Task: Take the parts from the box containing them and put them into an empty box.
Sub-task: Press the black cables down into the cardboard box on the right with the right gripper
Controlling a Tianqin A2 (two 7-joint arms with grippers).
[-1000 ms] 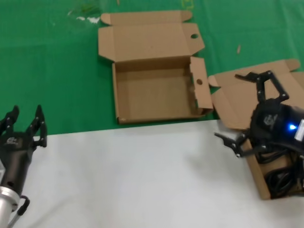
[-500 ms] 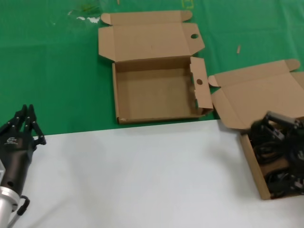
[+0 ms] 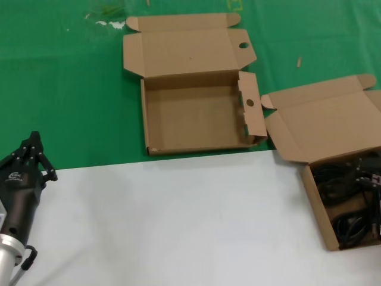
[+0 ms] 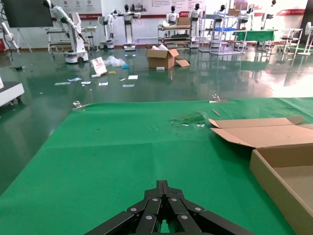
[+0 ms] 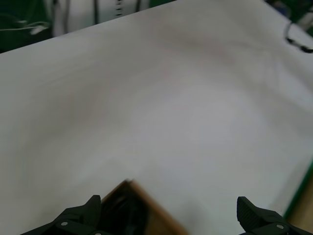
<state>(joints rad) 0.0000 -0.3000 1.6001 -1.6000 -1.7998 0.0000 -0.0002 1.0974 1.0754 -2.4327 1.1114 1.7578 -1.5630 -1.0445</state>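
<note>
Looks like the grab step is just starting: the cables (image 3: 345, 199) are all sitting in the angled box (image 3: 309, 185) at the table's right edge, and the empty box (image 3: 149, 128) waits mid-table toward the far edge. The right end effector (image 5: 168, 215) is spread wide open right over the cable box, holding nothing. The left end effector (image 3: 31, 156) is pinched closed, parked at the near-left corner. Next I'd guess it drops onto one bundle and closes.

place: robotics lab hall | evidence: rows of robots on stands (image 4: 73, 34), shelving racks (image 4: 222, 27), glossy floor (image 4: 146, 83)
</note>
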